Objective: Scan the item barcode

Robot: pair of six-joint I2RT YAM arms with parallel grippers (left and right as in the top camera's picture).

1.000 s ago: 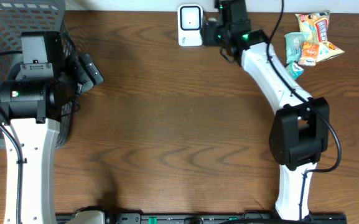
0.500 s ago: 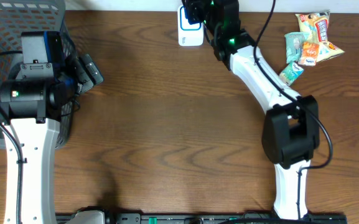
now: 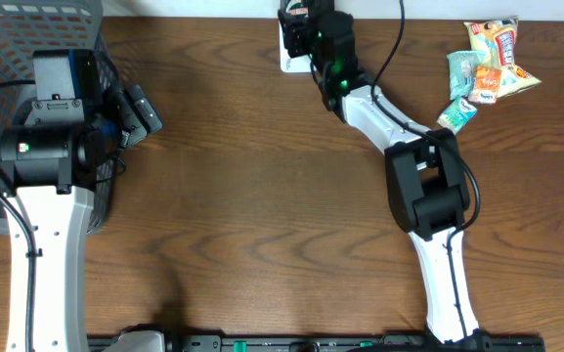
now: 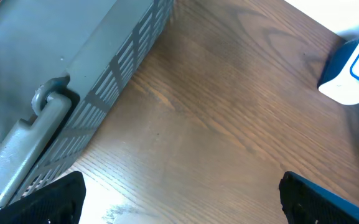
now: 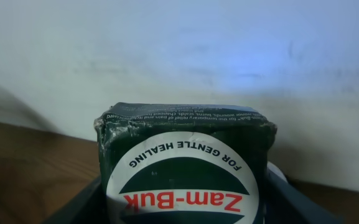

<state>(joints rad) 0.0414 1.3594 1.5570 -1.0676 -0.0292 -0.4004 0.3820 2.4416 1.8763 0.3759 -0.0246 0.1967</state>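
At right wrist and, partly, overhead — Zam-Buk box (image 5: pixel 185 163)

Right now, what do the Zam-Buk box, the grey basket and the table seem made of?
Zam-Buk box: probably printed card, slightly glossy, edges scuffed white. Grey basket: likely moulded plastic, matte, slotted walls. Table: wood or wood-look laminate, brown grain, soft sheen.

Zam-Buk box (image 5: pixel 185 168) cut off below; scanner (image 3: pixel 291 65) mostly hidden

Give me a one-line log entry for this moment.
right gripper: shut on Zam-Buk box, held at scanner | left gripper: open, empty, beside basket | snack packets: far-right corner
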